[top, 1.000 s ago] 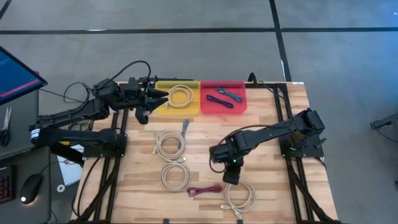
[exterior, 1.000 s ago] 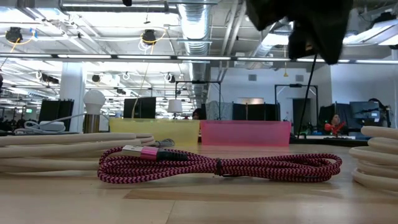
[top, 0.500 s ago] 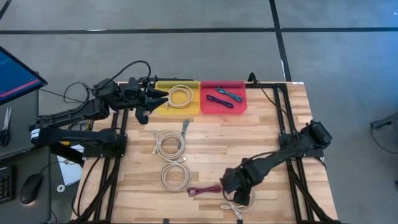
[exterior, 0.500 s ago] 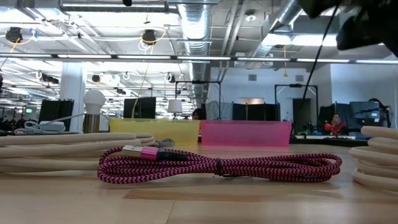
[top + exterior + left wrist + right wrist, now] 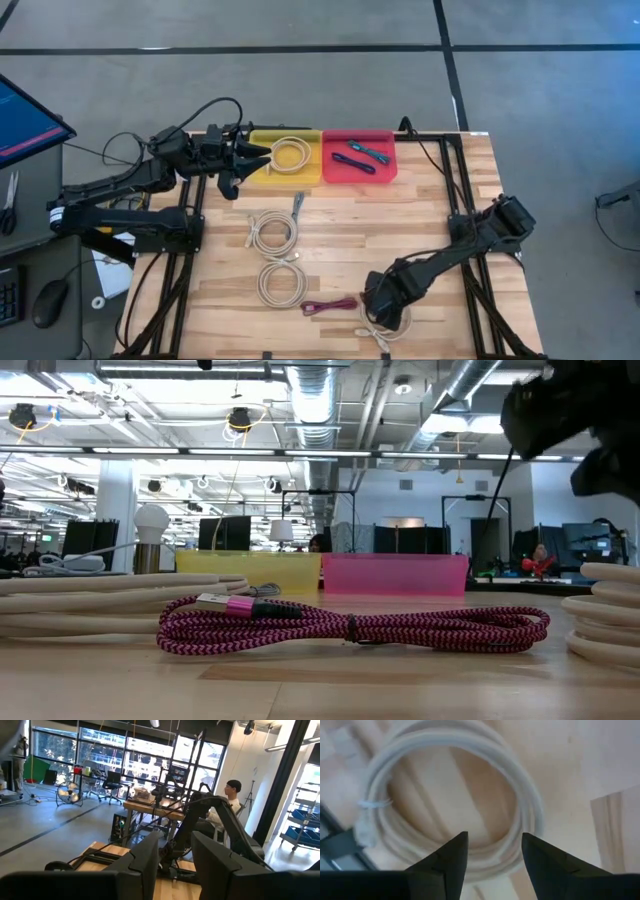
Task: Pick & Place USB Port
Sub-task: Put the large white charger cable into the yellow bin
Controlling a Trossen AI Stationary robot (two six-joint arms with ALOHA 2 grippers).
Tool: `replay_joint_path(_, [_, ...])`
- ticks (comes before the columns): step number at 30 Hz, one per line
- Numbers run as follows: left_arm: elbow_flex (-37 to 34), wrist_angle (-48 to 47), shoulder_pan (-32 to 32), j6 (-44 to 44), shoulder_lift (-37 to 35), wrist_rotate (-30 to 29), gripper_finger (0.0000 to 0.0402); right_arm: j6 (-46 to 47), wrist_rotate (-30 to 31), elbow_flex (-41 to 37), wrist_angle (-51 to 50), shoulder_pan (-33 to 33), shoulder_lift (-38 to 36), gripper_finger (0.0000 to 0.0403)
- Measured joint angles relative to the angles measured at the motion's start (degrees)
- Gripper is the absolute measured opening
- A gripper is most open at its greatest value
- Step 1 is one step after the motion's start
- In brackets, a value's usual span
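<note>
Right end effector (image 5: 491, 851) open, empty, over white cable coil (image 5: 385, 318) at table's (image 5: 440, 200) near edge. Risk: fingers straddle several loops, coil snags/unspools on lift. Left end effector (image 5: 262, 152) w/ fingers apart, empty, by yellow bin (image 5: 262, 172).

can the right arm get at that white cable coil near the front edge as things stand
Probably yes. The right hand hangs just above the white cable coil, fingers apart, and nothing lies between them. The magenta cable sits beside the coil, clear of it.
</note>
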Motion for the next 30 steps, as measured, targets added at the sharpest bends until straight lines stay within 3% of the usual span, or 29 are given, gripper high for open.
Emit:
replay_joint_path(7, [0.0,0.0,0.0,0.0,0.0,0.0,0.0117,2.3,3.9,-4.0,1.6,0.0,0.0,0.0171])
replay_joint_path(15, [0.0,0.0,0.0,0.0,0.0,0.0,0.0117,2.4,3.6,-8.4,5.0,0.0,0.0,0.0155])
replay_joint_path(19, [0.0,0.0,0.0,0.0,0.0,0.0,0.0117,2.4,4.0,-9.1,5.0,0.0,0.0,0.0119])
replay_joint_path(25, [0.0,-0.1,0.0,0.1,0.0,0.0,0.0117,1.8,5.3,-9.1,4.6,0.0,0.0,0.0021])
replay_joint_path(30, [0.0,-0.1,0.0,0.2,0.0,0.0,0.0117,2.0,3.9,-9.1,4.6,0.0,-0.8,0.0023])
